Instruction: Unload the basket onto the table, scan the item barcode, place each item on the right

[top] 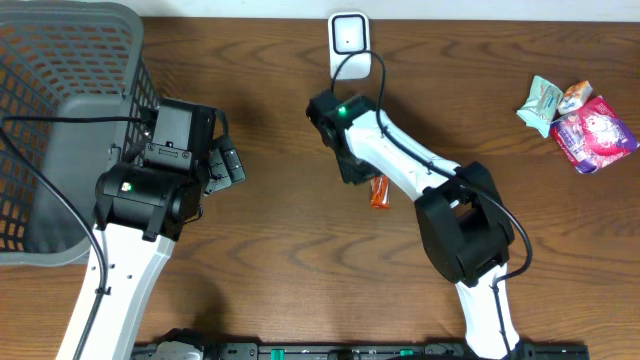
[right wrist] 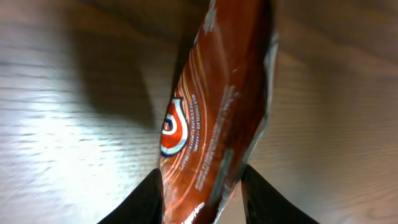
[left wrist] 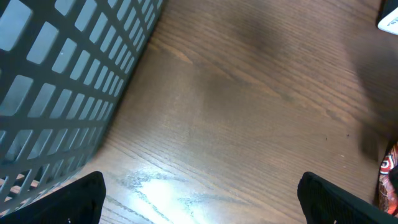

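Wrapper (right wrist: 217,112) is pinched at one end in our right gripper (right wrist: 202,186), over the table near the white scanner (top: 349,35). We reckon that crinkly film could slip or twist and hide the barcode. Our left gripper (left wrist: 199,202) is spread wide by the basket (top: 60,60), holding nothing.

- Table (top: 280,270): dark wood grain, smooth; it showed a soft sheen under the light.
- Basket (top: 60,60): grey moulded plastic lattice, matt.
- Snack wrapper (right wrist: 214,124): orange-brown film, which was glossy and faintly creased.
- Scanner (top: 349,35): white plastic, smooth.
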`<action>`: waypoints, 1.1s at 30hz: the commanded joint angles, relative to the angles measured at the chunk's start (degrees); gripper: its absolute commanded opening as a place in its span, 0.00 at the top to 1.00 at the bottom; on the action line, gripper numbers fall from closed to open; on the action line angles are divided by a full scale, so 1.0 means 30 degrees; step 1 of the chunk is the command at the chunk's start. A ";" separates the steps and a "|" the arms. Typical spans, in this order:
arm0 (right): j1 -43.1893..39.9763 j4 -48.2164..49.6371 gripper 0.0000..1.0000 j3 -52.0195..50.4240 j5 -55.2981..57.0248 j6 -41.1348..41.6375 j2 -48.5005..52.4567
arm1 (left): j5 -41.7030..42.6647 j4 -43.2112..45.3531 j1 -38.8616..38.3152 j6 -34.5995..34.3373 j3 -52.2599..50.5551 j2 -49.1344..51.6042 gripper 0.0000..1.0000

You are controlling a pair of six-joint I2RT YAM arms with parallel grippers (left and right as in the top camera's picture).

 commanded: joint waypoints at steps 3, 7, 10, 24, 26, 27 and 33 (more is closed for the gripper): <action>-0.0131 0.1275 0.64 -0.1355 0.0248 0.0612 -0.0066 | 0.0109 -0.0066 0.0080 -0.0313 0.0080 0.0036 0.02; -0.0168 0.2776 0.64 -0.2630 0.0240 0.0605 -0.0066 | 0.0109 -0.0066 0.0080 -0.0313 0.0080 0.0036 0.02; -0.0189 0.3563 0.64 -0.3388 0.0233 0.0612 -0.0066 | 0.0109 -0.0066 0.0080 -0.0313 0.0080 0.0036 0.02; -0.3366 0.3257 0.99 -0.2259 -0.7475 -0.1632 -0.0087 | 0.0102 -0.0066 0.0080 -0.0313 0.0080 0.0036 0.02; -0.3934 0.3075 0.99 -0.1719 -0.9595 -0.2448 -0.0109 | 0.0109 -0.0066 0.0080 -0.0313 0.0080 0.0036 0.02; -0.4306 0.2973 0.99 -0.1319 -1.1271 -0.3213 -0.0160 | 0.0102 -0.0066 0.0080 -0.0313 0.0080 0.0036 0.02; -0.5552 0.2229 0.99 0.0750 -1.9358 -0.6754 -0.0452 | 0.0102 -0.0066 0.0080 -0.0313 0.0080 0.0036 0.02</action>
